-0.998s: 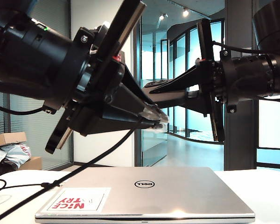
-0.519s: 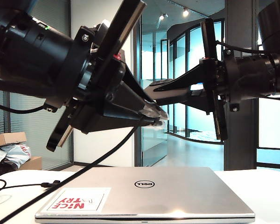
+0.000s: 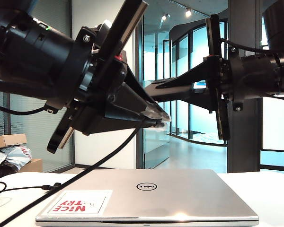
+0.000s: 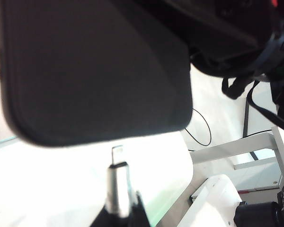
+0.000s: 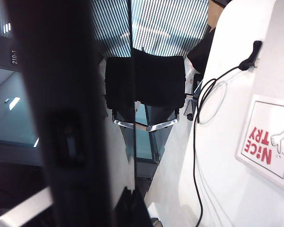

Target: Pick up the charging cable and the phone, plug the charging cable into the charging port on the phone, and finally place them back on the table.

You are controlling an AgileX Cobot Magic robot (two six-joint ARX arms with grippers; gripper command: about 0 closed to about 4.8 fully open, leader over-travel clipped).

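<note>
While both arms hang above the silver laptop [image 3: 146,196], we read this as the alignment step just before insertion. Left claw [image 3: 156,118] sits mid-air on the left of the exterior view, clamped on the charging cable [image 3: 85,168] just behind its plug; the cord droops down past the laptop's corner to the white surface [image 3: 274,189]. In the left wrist view the plug [image 4: 117,182] points its silver tip at the rounded edge of the phone [image 4: 92,71], close but with a sliver of gap showing, so not seated yet.

Right claw [image 3: 154,91] reaches in from the right, pinched on the phone, which shows nearly edge-on as a thin dark slab [image 3: 168,86] meeting the left claw's tip. In the right wrist view the phone [image 5: 75,118] runs down the left part of the frame as a dark band, and we cannot see the port in any view.

Risks from here:
- We can't confirm the tip lines up with the port; pushing forward off-axis would jam the plug on the phone's edge or bend it.
- Push force could slide the phone in the right claw's pinch, since it's a smooth slab.
- Hanging cord could snag the laptop corner and tug the plug sideways.
- Both things are high above the laptop; a slip drops them onto the lid.
</note>
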